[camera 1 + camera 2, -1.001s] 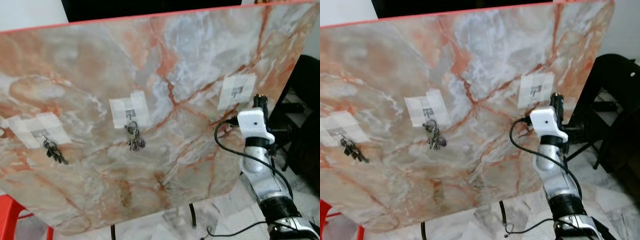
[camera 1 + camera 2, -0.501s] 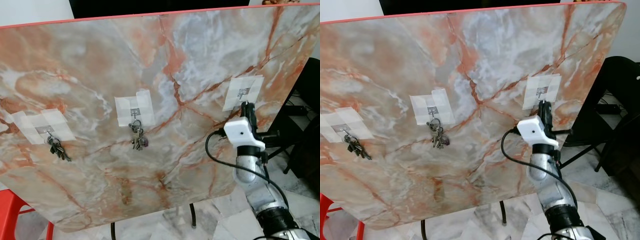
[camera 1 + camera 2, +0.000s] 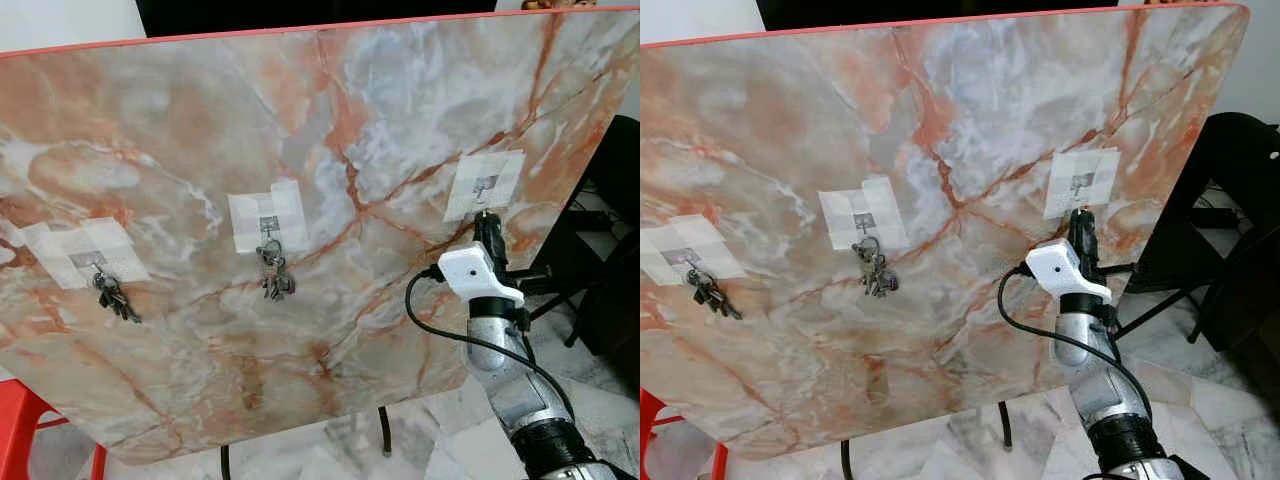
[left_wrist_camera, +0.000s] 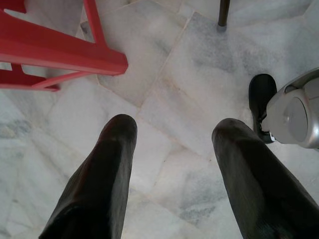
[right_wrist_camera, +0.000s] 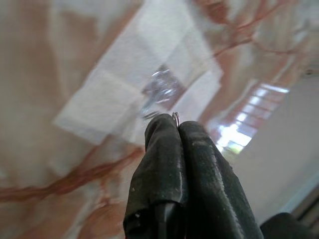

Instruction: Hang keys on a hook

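Marble board (image 3: 330,130) upright, three taped hooks in row. Left hook (image 3: 92,262) and middle hook (image 3: 268,228) each carry key bunch. Right hook (image 3: 485,186) bare. Right gripper (image 3: 487,222) raised just below right hook, fingers (image 5: 164,149) pressed together, pinching key ring (image 5: 175,116) at tips. Left gripper (image 4: 172,149) hangs idle over floor, fingers spread.

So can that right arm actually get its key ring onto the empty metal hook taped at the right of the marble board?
Probably yes: the right gripper, shut on a thin key ring, sits just below the empty hook with nothing between them.
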Controlling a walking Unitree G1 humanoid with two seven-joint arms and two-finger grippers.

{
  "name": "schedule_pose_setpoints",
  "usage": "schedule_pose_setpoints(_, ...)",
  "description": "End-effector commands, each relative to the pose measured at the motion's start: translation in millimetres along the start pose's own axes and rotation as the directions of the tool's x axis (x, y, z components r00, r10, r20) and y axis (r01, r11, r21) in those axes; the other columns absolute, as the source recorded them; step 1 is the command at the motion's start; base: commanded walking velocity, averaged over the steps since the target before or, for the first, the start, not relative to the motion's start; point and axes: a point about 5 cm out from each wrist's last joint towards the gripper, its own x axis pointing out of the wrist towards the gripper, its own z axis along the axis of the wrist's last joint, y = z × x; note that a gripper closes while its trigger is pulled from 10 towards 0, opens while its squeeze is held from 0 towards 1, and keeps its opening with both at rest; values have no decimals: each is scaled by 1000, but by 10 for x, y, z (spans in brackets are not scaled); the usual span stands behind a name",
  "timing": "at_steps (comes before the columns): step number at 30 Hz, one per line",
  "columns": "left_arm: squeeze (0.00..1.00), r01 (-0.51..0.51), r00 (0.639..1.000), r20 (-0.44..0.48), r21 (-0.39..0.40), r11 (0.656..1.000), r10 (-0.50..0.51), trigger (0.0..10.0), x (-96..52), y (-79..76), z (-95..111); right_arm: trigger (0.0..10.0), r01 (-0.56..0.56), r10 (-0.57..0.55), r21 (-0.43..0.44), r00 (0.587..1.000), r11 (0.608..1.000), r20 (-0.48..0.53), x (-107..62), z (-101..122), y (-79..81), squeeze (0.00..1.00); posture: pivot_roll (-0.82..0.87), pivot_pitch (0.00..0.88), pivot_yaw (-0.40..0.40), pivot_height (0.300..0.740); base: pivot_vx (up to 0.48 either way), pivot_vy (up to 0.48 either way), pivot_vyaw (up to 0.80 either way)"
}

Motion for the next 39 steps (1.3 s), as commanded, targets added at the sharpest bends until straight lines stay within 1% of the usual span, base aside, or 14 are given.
schedule_pose_setpoints(1, 0, -9, 1000, -9, -18, 1000, 9, 10000, -4, 7, -23, 10000, 48, -48, -6, 998, 999, 29, 67, 66, -83, 0, 6, 0, -12, 740, 0, 0, 0)
schedule_pose_setpoints(5, 0, -8, 1000, -8, -19, 1000, 8, 10000, -3, 5, -21, 10000, 73, -72, -14, 997, 997, 32, 114, 78, -118, 0, 6, 0, -13, 740, 0, 0, 0)
schedule_pose_setpoints(21, 0, -10, 1000, 1, -29, 1000, 10, 10000, 4, -8, 15, 10000, 24, -24, -25, 1000, 999, -8, 231, 35, -71, 0, 11, 0, -19, 740, 0, 0, 0)
schedule_pose_setpoints(30, 0, -13, 1000, 3, -36, 999, 13, 10000, 5, -11, 22, 10000, -14, 13, -27, 1000, 1000, -26, 195, -4, -2, 0, 14, 0, -23, 740, 0, 0, 0)
schedule_pose_setpoints(39, 0, -15, 1000, 6, -36, 999, 16, 10000, 5, -10, 26, 10000, -42, 42, -19, 999, 999, -5, 159, 13, 35, 0, 10, 0, -23, 740, 0, 0, 0)
